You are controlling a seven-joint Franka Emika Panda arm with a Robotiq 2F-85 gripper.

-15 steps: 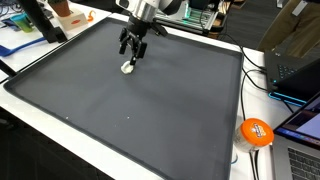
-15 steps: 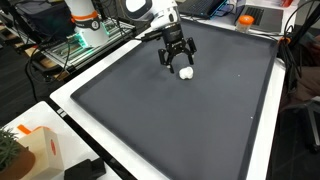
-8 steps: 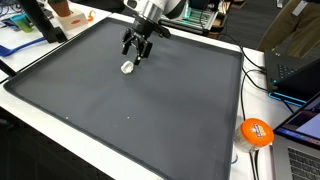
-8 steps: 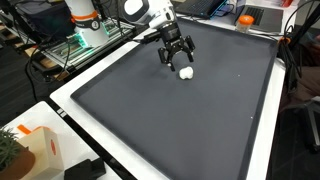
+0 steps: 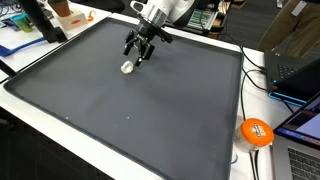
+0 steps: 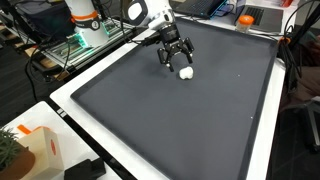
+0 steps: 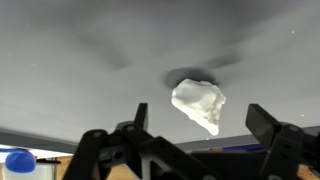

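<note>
Dark grey rubbery mat (image 5: 150, 120) covers almost the whole tabletop, flat and plain, with a few pale specks. The white table rim (image 6: 100, 133) shows around it on all sides. A white crumpled lump (image 5: 127, 68) lies on the mat toward its far edge, in the corner area nearest the robot base (image 6: 85, 20).

The gripper (image 5: 137, 55) hangs just above the lump with its jaws spread wide and nothing between them. It looks clear of the lump, with no contact seen. In an exterior view the lump sits at about 7 o'clock from the fingertips. In the wrist view the lump (image 7: 198, 105) lies at 12 o'clock from the gap between the two black fingers, with a soft shadow on the mat behind it.

The room is a cluttered lab or office. An orange round object (image 5: 256, 132) rests off the mat at 4 o'clock, with cables beside it, and a dark laptop (image 5: 300, 65) sits at 3 o'clock. A small box (image 6: 30, 145) and a plant (image 6: 8, 150) sit at 10 o'clock, off the table.
</note>
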